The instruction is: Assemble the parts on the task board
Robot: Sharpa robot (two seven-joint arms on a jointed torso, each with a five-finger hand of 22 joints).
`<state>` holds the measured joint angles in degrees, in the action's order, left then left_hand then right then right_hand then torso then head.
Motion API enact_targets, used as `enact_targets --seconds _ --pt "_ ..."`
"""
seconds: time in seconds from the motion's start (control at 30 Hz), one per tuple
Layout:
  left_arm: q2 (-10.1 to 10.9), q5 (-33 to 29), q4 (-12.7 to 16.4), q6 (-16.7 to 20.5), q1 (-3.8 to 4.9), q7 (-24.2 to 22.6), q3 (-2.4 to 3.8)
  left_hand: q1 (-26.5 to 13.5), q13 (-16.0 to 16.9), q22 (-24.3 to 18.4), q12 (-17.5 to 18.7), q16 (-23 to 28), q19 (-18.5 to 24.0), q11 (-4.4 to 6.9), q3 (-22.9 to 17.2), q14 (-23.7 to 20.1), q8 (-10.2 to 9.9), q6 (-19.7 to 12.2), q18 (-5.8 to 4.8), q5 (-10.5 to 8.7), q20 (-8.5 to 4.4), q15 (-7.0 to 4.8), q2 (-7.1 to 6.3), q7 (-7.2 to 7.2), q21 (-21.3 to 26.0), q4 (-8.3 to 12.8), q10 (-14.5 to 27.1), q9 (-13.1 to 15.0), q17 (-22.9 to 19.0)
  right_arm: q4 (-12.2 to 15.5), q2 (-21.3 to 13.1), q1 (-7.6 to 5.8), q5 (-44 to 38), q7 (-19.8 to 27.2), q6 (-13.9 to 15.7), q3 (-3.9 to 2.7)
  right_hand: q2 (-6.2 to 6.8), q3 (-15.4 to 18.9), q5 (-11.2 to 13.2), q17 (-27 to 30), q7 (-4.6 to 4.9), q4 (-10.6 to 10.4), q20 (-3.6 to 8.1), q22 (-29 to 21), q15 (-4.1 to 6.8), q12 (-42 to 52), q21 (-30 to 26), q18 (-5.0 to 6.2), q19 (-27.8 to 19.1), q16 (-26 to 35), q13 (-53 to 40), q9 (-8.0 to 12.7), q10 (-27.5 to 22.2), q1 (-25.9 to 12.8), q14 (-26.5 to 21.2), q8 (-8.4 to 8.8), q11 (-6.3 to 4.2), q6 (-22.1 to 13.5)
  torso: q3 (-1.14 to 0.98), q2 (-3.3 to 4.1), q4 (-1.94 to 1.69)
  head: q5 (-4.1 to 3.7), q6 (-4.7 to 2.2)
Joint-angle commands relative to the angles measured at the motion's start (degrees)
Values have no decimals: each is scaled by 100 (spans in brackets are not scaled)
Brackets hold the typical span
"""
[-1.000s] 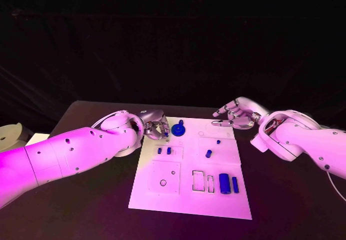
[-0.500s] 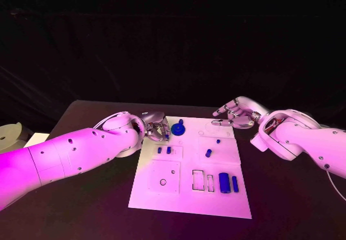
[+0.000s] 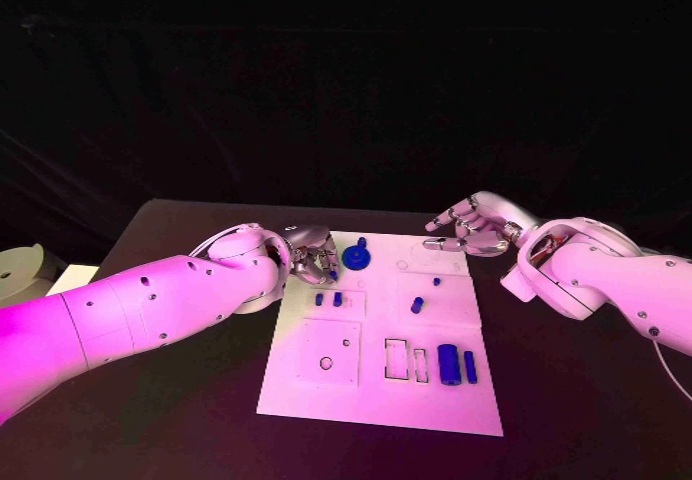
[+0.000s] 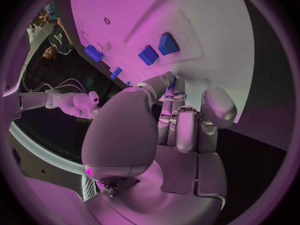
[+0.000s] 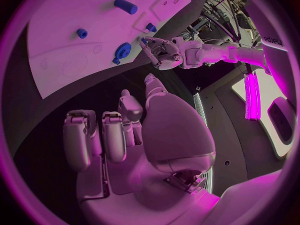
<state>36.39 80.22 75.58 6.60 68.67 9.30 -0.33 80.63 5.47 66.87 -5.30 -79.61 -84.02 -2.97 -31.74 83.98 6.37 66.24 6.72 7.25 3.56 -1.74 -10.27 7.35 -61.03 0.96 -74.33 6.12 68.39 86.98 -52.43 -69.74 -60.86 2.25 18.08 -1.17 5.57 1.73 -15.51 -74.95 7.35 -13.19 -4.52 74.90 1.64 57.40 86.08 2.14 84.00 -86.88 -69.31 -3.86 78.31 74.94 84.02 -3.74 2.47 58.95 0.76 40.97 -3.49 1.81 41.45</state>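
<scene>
The left robot hand pinches a small blue part at the task board's far-left edge; its axis is unclear. The right robot hand hovers curled, holding nothing.

The silver right hand hangs with curled fingers, holding nothing. Beyond lies the white task board with small blue parts. The left hand hovers at its edge.

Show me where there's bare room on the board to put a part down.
The task board is bare along its near edge, below the rectangular outlines and the two long blue parts. Its far right corner, near the right hand, also looks free. It is crowded at the far left, where the left hand sits beside the round blue part.
</scene>
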Motion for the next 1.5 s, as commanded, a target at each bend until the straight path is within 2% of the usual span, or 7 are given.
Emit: enact_targets --seconds 0.03,0.33,0.5,0.67,0.93,1.17,1.5 --pt "-20 0 -10 -242 -20 63 -14 -53 5 14 24 -22 -148 -1 43 227 -28 29 -100 -21 5 -10 10 -11 -28 -1 -21 2 6 8 3 3 -22 43 -67 0 -58 35 -38 -897 1 11 -2 677 0 -17 -35 -21 136 24 -3 -6 -45 12 466 -20 -1 42 0 -3 -5 0 2" --pt "-45 11 -30 -227 -27 55 -18 -62 7 28 32 -25 -148 1 52 227 -31 33 -102 -24 4 -11 16 -14 -43 1 -20 3 7 5 8 3 -22 45 -70 0 -58 35 -38 -897 1 11 -2 677 0 -17 -35 -21 136 24 -3 -6 -45 12 466 -20 -1 42 1 0 -1 3 2" --pt "-43 25 -20 -149 -30 19 -19 -59 50 77 -12 -32 -149 55 109 226 15 156 -105 -31 -16 -50 51 -64 -91 49 -143 33 0 1 7 3 -22 43 -72 0 -60 39 -40 -896 1 11 -2 675 0 -15 -36 -21 134 25 -3 -6 -44 14 466 -20 -1 43 0 -1 -1 2 1" --pt "-48 29 -20 -102 -31 8 -19 -68 58 99 -7 -39 -150 59 129 228 9 157 -109 -29 -23 -56 55 -69 -114 61 -144 33 7 0 9 4 -22 43 -74 0 -62 41 -41 -895 1 10 -1 673 0 -14 -37 -20 133 25 -4 -6 -44 15 466 -21 -2 44 0 -1 -4 -4 -1" --pt "-69 31 -60 -210 -32 126 -20 -206 -41 96 188 -25 -126 -112 153 209 -272 -283 -126 -16 41 72 6 90 -82 46 295 -88 -60 -7 15 4 -21 44 -76 0 -62 41 -41 -895 1 10 -1 673 0 -14 -37 -20 133 25 -4 -6 -44 15 466 -21 -2 44 0 0 0 -3 6" --pt "-91 31 -100 -270 -37 205 -24 -289 -128 55 176 7 -97 -213 152 182 -296 -617 -119 -13 111 155 -70 186 -7 31 570 -203 -159 -9 15 4 -21 43 -78 0 -62 41 -41 -895 1 10 -1 673 0 -14 -37 -20 133 25 -4 -6 -44 15 466 -21 -2 44 2 1 1 -10 14" --pt "-88 31 -107 -228 -42 226 -25 -333 -162 16 178 36 -77 -248 172 161 -287 -751 -104 -14 144 182 -121 208 57 23 708 -239 -241 -15 3 6 -21 18 -83 0 -64 49 -42 -880 0 9 -1 656 1 -42 -47 -16 124 34 15 -6 -55 17 463 -21 -2 45 3 -5 -2 -15 16"
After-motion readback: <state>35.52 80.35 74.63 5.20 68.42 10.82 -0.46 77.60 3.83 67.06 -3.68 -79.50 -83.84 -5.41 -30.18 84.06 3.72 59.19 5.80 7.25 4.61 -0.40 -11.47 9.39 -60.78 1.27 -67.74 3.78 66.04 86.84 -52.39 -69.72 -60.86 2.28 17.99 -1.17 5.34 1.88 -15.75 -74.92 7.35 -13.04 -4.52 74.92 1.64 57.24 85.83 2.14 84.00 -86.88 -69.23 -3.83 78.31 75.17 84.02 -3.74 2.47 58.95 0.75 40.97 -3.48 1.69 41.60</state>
